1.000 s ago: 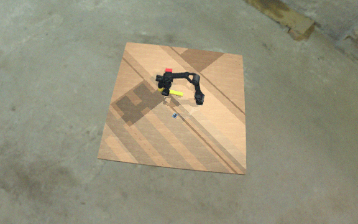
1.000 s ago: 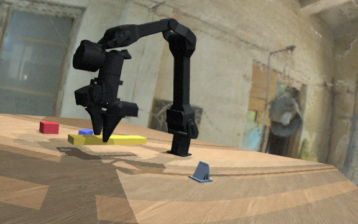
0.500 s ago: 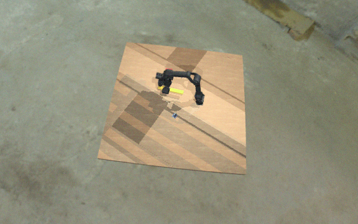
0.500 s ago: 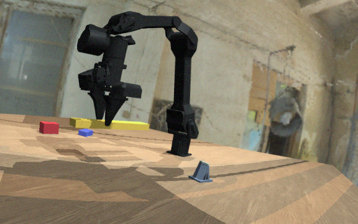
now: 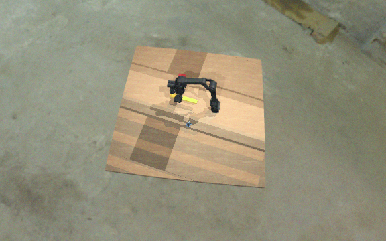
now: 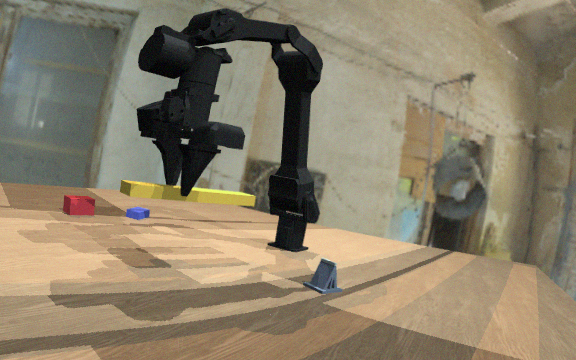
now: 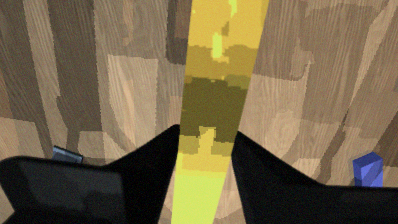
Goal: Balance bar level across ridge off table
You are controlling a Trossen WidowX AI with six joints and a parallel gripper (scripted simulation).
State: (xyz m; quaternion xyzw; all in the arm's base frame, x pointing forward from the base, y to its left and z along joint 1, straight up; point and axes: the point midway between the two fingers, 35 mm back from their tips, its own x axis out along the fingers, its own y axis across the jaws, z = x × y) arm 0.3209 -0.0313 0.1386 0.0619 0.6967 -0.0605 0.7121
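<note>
The long yellow bar (image 5: 190, 100) (image 6: 223, 197) (image 7: 220, 60) is held off the table, roughly level. My gripper (image 6: 178, 190) (image 7: 206, 134) is shut on it, one finger on each long side. The bar sticks out on both sides of the fingers in the exterior view. The small blue-grey ridge (image 5: 188, 124) (image 6: 324, 276) (image 7: 67, 156) stands upright on the table with nothing on its top. It is apart from the bar, and only part of it shows past a finger in the wrist view.
A red block (image 5: 181, 75) (image 6: 79, 205) and a smaller blue block (image 6: 137, 213) (image 7: 368, 170) sit on the wooden table (image 5: 213, 161) (image 6: 418, 310). The arm's base (image 5: 215, 107) (image 6: 290, 240) stands near the ridge. Patchy shadows cross the wood.
</note>
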